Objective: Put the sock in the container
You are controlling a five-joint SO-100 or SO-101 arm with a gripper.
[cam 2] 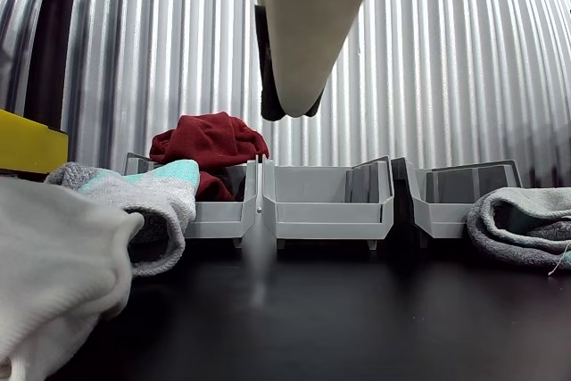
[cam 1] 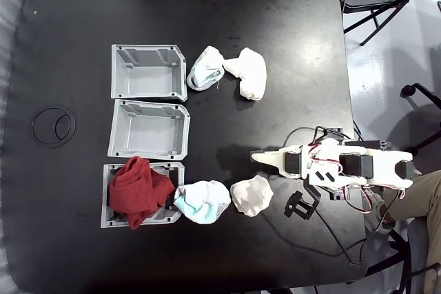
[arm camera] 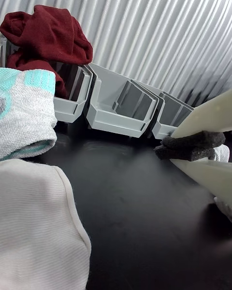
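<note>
The plain white sock [cam 1: 251, 195] lies on the black table [cam 1: 275, 18], just right of a mint-trimmed sock [cam 1: 202, 202] beside the red-cloth bin [cam 1: 109, 219]; the gripper [cam 1: 256, 158] hovers closed and empty; the middle container [cam 1: 149, 129] stands empty

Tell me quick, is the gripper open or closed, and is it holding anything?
Gripper: closed, pads together, holding nothing.
</note>
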